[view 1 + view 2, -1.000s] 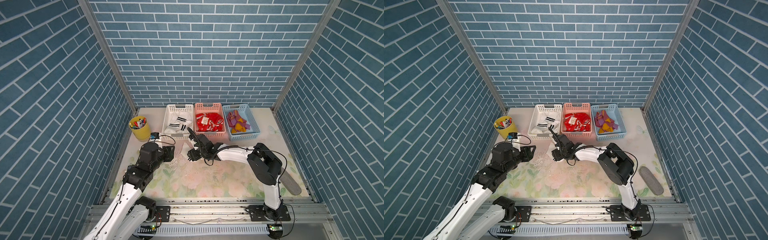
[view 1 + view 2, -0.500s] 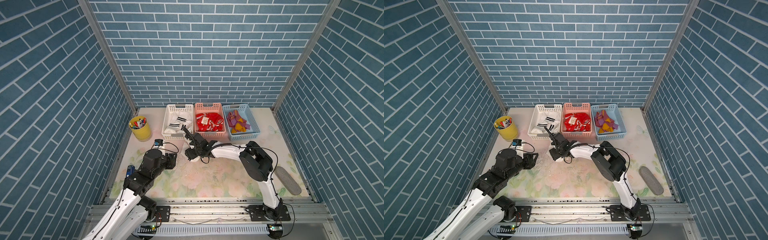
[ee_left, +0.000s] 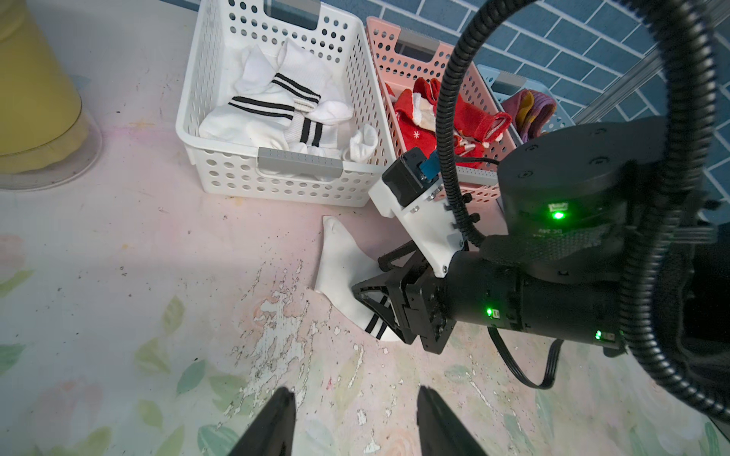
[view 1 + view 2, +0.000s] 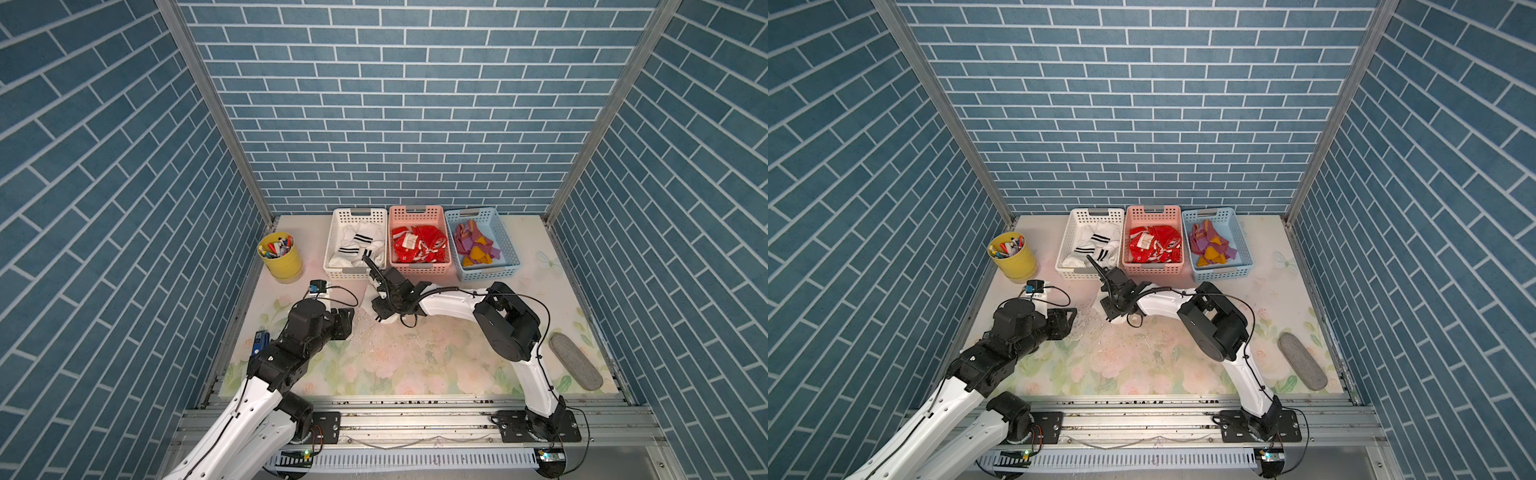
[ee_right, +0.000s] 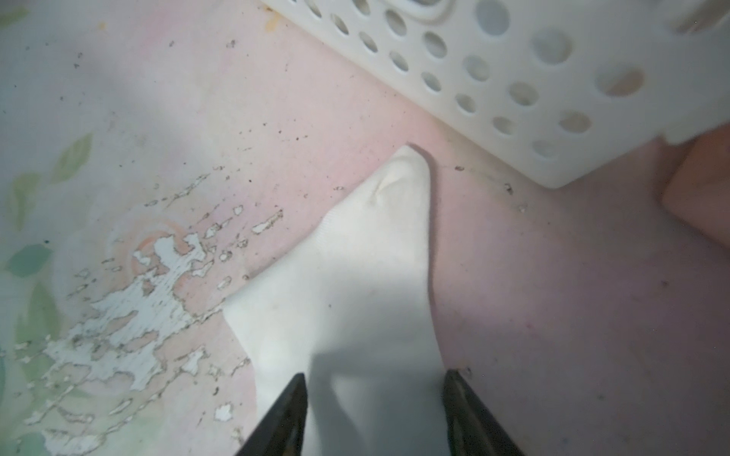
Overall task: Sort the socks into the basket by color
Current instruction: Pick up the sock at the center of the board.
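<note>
My right gripper (image 5: 375,373) sits with fingers parted astride the white sock (image 5: 355,276) on the mat (image 5: 553,296); my left gripper (image 3: 355,390) likewise parted, clear of it

arms: left arm (image 4: 245,411) and right arm (image 4: 446,305), glossy white links
joints (image 4: 505,332): black, bulky cylinders
left gripper (image 3: 351,424): black, 2 tapered fingers
right gripper (image 5: 375,414): black, 2 pointed fingers
camera mount (image 3: 418,221): white bracket, silver screws, black camera, blue ribbon
cables: black ribbed hose (image 3: 444,118); thin black wire (image 3: 525,375)
lights: green LEDs (image 3: 557,215)
bases (image 4: 536,428): black bolted plates
</note>
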{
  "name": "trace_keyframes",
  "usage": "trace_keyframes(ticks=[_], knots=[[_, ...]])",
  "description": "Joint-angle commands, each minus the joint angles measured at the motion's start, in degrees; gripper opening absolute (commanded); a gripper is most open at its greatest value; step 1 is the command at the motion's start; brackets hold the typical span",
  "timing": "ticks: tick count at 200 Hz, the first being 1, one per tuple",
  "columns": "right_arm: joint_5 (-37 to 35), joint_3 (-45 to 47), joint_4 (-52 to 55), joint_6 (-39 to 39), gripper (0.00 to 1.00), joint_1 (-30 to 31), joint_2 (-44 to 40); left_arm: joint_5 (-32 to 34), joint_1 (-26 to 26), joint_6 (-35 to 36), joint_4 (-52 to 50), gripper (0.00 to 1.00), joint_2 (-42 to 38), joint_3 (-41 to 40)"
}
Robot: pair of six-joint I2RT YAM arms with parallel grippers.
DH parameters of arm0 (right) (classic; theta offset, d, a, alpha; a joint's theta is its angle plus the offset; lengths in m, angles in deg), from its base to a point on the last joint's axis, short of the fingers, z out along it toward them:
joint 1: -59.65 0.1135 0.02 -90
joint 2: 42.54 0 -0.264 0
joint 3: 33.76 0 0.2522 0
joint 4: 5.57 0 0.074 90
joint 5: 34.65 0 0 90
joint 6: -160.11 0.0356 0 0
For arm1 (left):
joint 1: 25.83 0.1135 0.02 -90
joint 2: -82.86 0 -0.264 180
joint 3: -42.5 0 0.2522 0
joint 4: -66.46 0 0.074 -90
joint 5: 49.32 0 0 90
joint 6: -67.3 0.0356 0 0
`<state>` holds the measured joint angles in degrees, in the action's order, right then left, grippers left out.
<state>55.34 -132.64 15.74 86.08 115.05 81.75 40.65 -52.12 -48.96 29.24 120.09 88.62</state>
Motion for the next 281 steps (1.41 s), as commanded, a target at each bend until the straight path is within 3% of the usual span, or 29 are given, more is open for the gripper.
trace_keyframes(ticks=[1,45,106,281], knots=[[-0.8,2.0,1.9,0.4,0.47,0.2,2.5,0.9,-0.4,0.0,-1.4,0.56,0.0,-0.6],[-1.6,2.2,2.3,0.6,0.15,0.3,1.8,0.9,-0.5,-0.2,-1.6,0.56,-0.1,-0.6],[-2.4,3.4,2.6,-0.3,0.01,0.3,-3.6,1.0,-0.7,-0.3,-2.6,0.56,-0.4,-0.4],[-3.1,5.8,4.2,-2.6,0.0,0.6,-17.9,0.9,-0.8,-0.6,-3.7,0.56,-4.0,-1.6]])
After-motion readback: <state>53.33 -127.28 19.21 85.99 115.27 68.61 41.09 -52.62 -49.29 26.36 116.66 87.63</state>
